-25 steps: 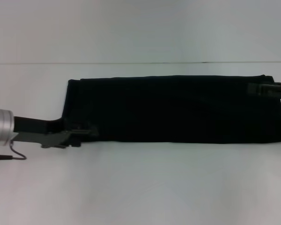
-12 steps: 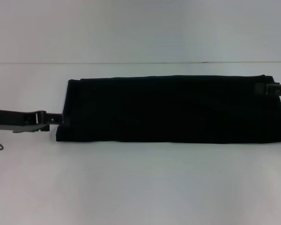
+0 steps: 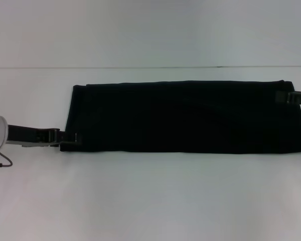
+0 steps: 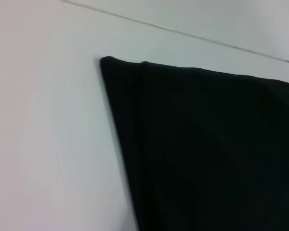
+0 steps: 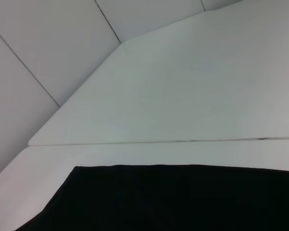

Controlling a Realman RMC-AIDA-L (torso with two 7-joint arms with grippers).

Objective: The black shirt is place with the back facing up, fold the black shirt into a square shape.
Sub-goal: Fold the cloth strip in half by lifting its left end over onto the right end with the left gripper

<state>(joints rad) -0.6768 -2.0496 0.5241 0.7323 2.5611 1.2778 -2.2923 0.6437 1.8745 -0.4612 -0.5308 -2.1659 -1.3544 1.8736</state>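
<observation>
The black shirt (image 3: 185, 118) lies as a long band across the middle of the frame on the white table (image 3: 150, 201), already narrowed lengthwise. If either end slips loose during the next fold, the layers could slide apart (soft fabric does that).

The left gripper (image 3: 65, 136) reaches in low at the band's lower-left corner; the right gripper (image 3: 293, 97) sits at the upper-right end. The right one is open and does not have hold of the cloth; whether the left one has I cannot tell.
</observation>
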